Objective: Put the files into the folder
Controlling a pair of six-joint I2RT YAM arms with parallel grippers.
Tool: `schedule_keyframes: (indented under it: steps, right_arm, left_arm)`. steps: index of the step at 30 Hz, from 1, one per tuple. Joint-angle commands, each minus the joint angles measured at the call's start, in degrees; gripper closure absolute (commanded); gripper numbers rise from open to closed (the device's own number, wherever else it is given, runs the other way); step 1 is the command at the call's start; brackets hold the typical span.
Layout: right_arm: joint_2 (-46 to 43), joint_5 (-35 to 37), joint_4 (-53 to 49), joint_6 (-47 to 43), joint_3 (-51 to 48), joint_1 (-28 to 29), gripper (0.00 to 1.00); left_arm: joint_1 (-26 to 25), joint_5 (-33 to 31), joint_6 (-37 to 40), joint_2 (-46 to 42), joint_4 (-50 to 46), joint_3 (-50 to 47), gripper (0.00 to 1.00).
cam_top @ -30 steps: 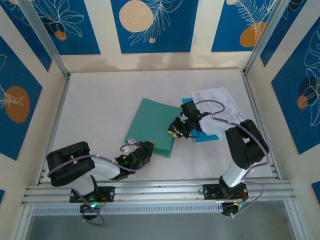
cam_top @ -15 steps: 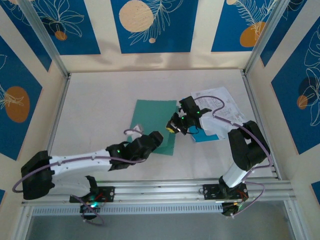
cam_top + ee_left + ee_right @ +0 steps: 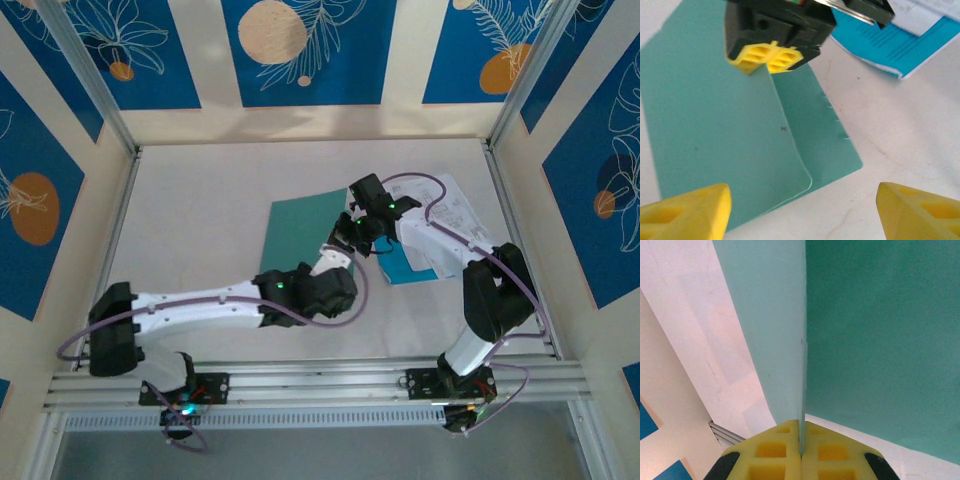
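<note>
The teal folder [image 3: 300, 232] lies at mid-table. My right gripper [image 3: 343, 237] is shut on the edge of its top cover [image 3: 770, 315], which stands lifted above the lower leaf [image 3: 880, 340]; the yellow fingertips [image 3: 801, 440] pinch the thin edge. In the left wrist view that same pinch [image 3: 767, 57] sits at the far side of the folder [image 3: 715, 130]. My left gripper [image 3: 802, 215] hovers open over the folder's near right corner, its fingers [image 3: 685, 212] wide apart with nothing between them. The files lie right of the folder: white printed sheets [image 3: 445, 208] over a sky-blue sheet [image 3: 408, 268] [image 3: 890, 42].
Metal frame rails [image 3: 300, 378] run along the near edge and up both sides. The left arm [image 3: 200, 310] stretches diagonally across the near table. Bare tabletop [image 3: 200, 200] lies left of and behind the folder.
My left gripper let go of the folder's near edge, opened, and reached forward-right toward the folder's near corner. My right gripper moved back and left, raising the cover.
</note>
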Motion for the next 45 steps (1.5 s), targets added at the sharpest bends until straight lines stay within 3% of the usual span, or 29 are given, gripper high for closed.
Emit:
schedule_keyframes:
  steps: [1, 5, 7, 10, 14, 16, 17, 20, 22, 24, 26, 30, 34, 38, 45]
  right_arm:
    - [0.8, -0.3, -4.9, -1.0, 2.2, 0.7, 1.0]
    - [0.5, -0.2, -5.7, -1.1, 2.7, 1.0, 1.0]
    - [0.4, -0.3, -5.8, -1.1, 2.8, 1.2, 1.0]
    - [0.3, -0.4, -5.8, -1.0, 2.6, 1.2, 1.0]
    - [0.3, -0.7, -5.7, -1.1, 2.6, 1.2, 1.0]
    - [0.3, -1.2, -5.5, -1.5, 2.8, 1.2, 1.0]
    - [0.1, -1.5, -5.3, -2.1, 2.9, 1.2, 0.94]
    - [-3.4, -0.8, -2.1, -2.8, 1.5, 1.0, 0.45]
    - [-8.7, 1.8, -0.1, -2.5, -0.4, 0.6, 0.22]
    - [-14.0, 5.3, 0.7, -2.0, -2.5, -0.1, 0.12]
    - [-19.4, 8.8, 0.4, -0.4, -5.4, -1.4, 0.11]
    - [-28.5, 11.0, 3.7, 5.5, -17.1, -5.3, 0.24]
    - [-29.8, 7.8, 12.5, 9.6, -27.4, -5.7, 0.7]
    - [-19.7, 6.3, 16.2, 10.1, -25.7, -1.2, 0.97]
    - [-0.6, 8.8, 14.3, 11.1, -15.2, 6.7, 1.0]
  left_arm:
    - [-0.6, -9.6, 4.5, 6.2, -12.1, 5.2, 0.25]
    - [-0.5, -13.2, 3.4, 10.5, -14.0, 8.0, 0.29]
    - [-0.1, -13.9, 3.3, 11.8, -13.6, 8.6, 0.37]
    - [0.8, -14.3, 3.1, 13.9, -13.4, 9.6, 0.6]
    - [2.0, -13.7, 2.0, 14.0, -12.1, 9.1, 1.0]
    - [2.2, -14.0, 1.2, 13.1, -11.9, 8.5, 1.0]
    - [2.2, -14.0, 0.8, 12.3, -11.7, 8.2, 1.0]
    - [2.3, -13.3, -0.7, 9.8, -10.8, 6.8, 1.0]
    - [2.5, -12.3, -1.9, 8.1, -10.4, 5.7, 1.0]
    - [2.8, -11.2, -3.0, 6.3, -9.3, 4.0, 1.0]
    - [3.1, -9.7, -4.3, 4.3, -7.5, 2.0, 1.0]
    - [3.9, -7.5, -6.2, 0.7, -4.9, -0.9, 1.0]
    - [4.2, -6.4, -7.1, -3.2, -2.7, -3.4, 1.0]
    - [5.2, -4.4, -8.3, -7.2, 0.1, -6.3, 1.0]
    - [7.4, -1.6, -11.2, -12.9, 4.0, -10.8, 1.0]
